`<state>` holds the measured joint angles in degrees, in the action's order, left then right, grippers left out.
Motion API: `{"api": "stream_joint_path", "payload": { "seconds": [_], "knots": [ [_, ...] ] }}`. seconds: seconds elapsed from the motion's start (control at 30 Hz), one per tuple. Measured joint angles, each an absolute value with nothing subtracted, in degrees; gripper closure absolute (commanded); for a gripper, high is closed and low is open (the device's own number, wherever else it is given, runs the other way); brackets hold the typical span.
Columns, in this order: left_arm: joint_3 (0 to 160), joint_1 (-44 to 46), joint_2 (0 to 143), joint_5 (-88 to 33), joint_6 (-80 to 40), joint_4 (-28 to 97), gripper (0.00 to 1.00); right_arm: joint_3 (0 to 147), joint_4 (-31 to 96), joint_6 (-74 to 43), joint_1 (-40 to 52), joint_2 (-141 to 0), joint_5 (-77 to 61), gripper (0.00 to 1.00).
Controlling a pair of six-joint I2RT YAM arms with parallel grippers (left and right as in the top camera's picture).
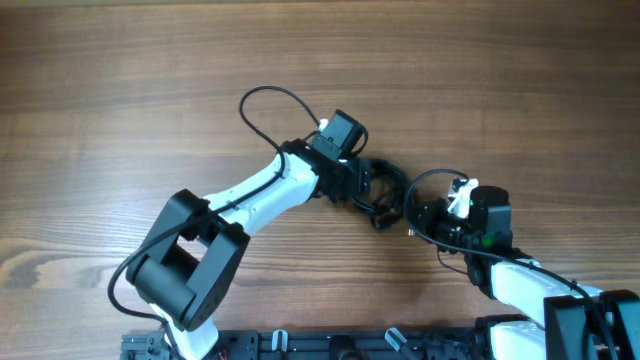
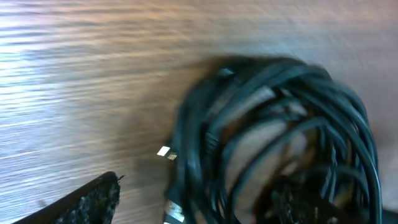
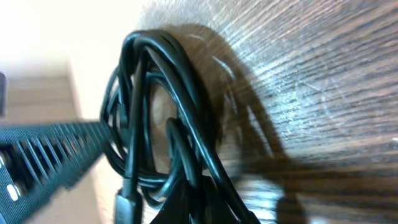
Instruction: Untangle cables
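Note:
The cables [image 1: 386,196] lie as one tangled black bundle at the table's middle, between my two grippers. In the left wrist view the cables [image 2: 280,124] loop over each other, and a small metallic plug tip [image 2: 165,151] pokes out on their left side. My left gripper [image 1: 362,184] is at the bundle's left end. It is open, its textured left finger [image 2: 93,202] well clear of the cords. Its other finger is half hidden among the strands. My right gripper [image 1: 416,224] is shut on strands of the cables [image 3: 155,106] at the bundle's right end.
A thicker black wire [image 1: 268,98] loops out from the left arm, and another [image 1: 432,178] arcs over the right gripper. A black rail [image 1: 330,345] runs along the table's near edge. Bare wood table [image 1: 120,100] surrounds the bundle.

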<state>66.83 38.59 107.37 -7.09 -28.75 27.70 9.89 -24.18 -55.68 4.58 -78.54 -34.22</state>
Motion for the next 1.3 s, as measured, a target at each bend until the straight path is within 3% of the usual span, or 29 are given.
{"api": "stream_joint_path", "payload": {
  "seconds": [0.37, 0.57, 1.0, 1.07, 1.17, 1.3],
  "knots": [
    [66.8, 42.6, 104.5, -8.4, -15.9, 27.4, 0.18, 9.9, -37.6, -75.4, 4.6, -78.7, -38.7, 0.96],
    [66.8, 42.7, 97.0, -8.2, -15.0, 27.4, 0.20, 9.9, -37.8, -78.2, 4.6, -78.7, -38.1, 0.95],
    [66.8, 43.5, 96.3, -3.2, -5.0, 32.9, 0.33, 9.9, -38.5, -79.9, 4.6, -78.7, -37.9, 0.96],
    [66.8, 43.5, 96.3, -2.8, -2.7, 32.9, 0.25, 9.9, -38.6, -79.9, 4.6, -78.7, -37.9, 0.96],
    [66.8, 44.3, 96.3, -3.2, 1.0, 32.9, 0.05, 9.9, -38.6, -79.9, 4.6, -78.7, -37.9, 0.96],
    [66.8, 46.7, 96.3, -4.7, 4.1, 32.2, 0.02, 9.9, -38.7, -79.9, 4.6, -78.7, -37.9, 0.96]
  ]
}}
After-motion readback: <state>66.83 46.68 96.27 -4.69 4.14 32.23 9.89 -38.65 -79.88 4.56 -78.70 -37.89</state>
